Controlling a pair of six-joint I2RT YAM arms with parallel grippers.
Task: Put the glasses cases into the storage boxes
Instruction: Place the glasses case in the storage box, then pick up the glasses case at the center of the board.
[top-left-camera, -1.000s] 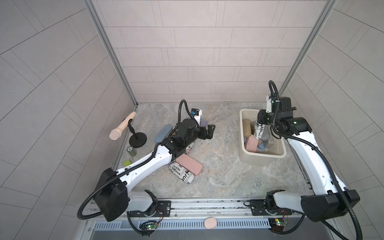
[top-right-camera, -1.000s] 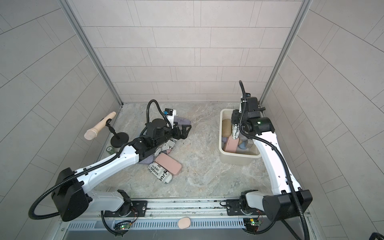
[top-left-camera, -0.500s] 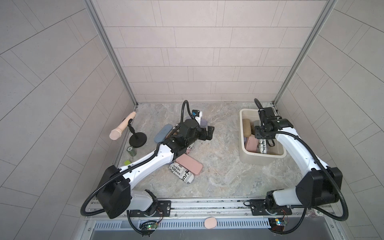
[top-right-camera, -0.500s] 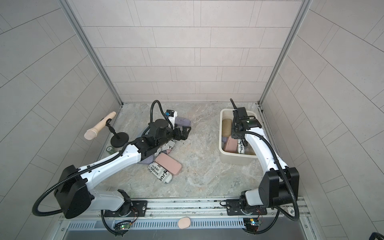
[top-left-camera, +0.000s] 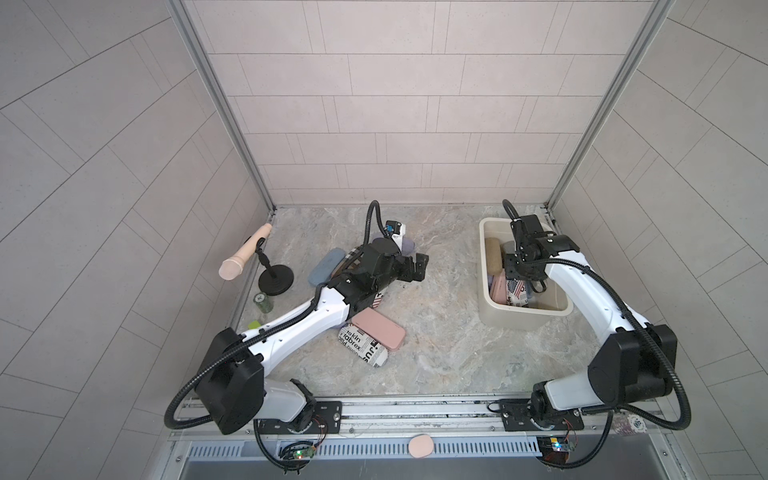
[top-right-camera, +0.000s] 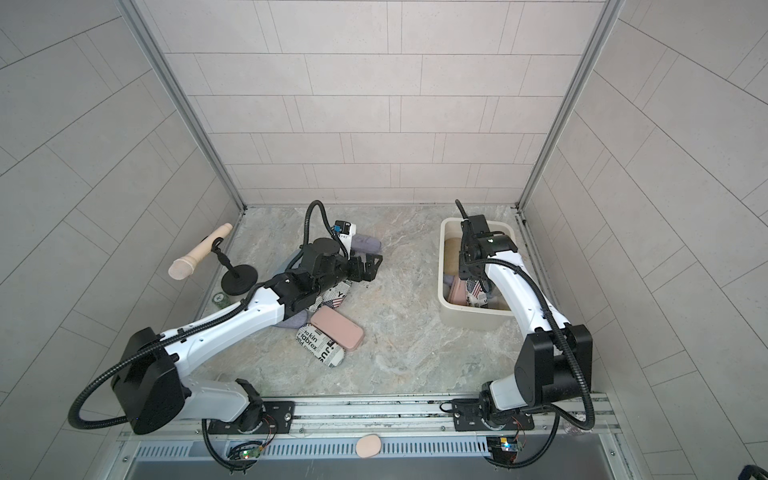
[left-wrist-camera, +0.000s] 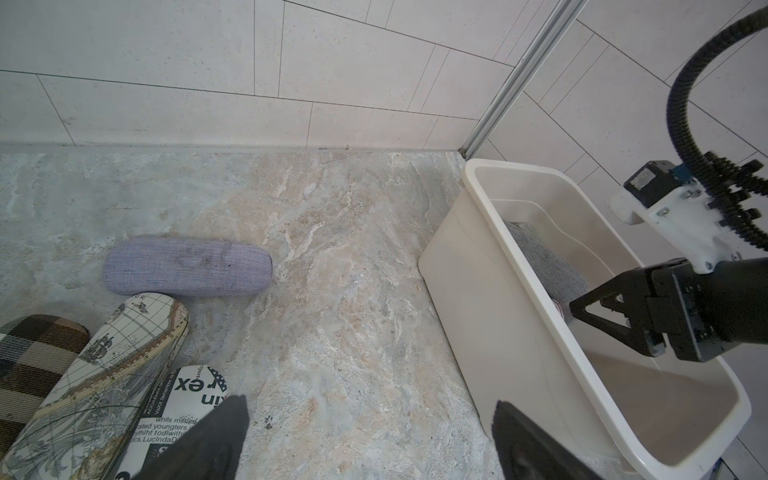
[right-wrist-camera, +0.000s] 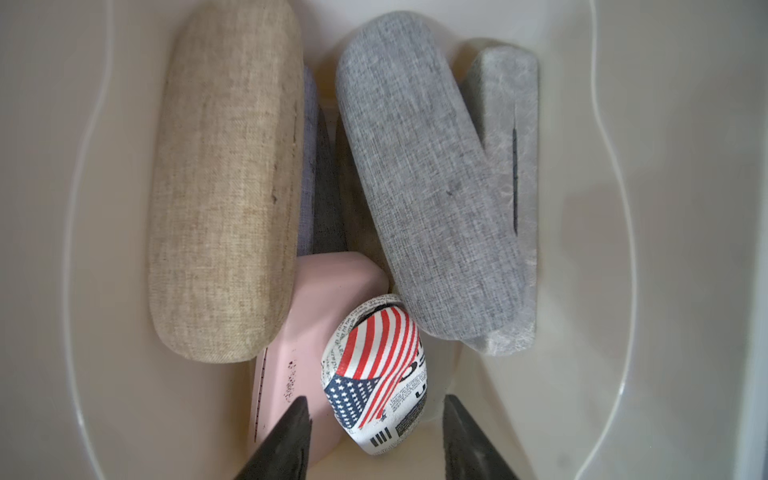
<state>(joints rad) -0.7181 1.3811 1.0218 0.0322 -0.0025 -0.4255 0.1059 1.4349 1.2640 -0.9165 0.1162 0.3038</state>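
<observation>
Marble worktop (top-left-camera: 436, 345) first: the cream storage box (top-left-camera: 523, 319) sits in its far right corner. My right tool (right-wrist-camera: 376, 401) is down inside the box, jaws apart on either side of the flag-print case (right-wrist-camera: 376, 353) without touching it, so it's gripping nothing. That case leans on a pink case (right-wrist-camera: 316, 299), with a beige case (right-wrist-camera: 226, 187) and a grey case (right-wrist-camera: 428, 174) packed alongside. My left tool (left-wrist-camera: 370, 401) hangs wide open and empty over mid-worktop, beside the loose lilac case (left-wrist-camera: 187, 266) and map-print case (left-wrist-camera: 104, 374).
</observation>
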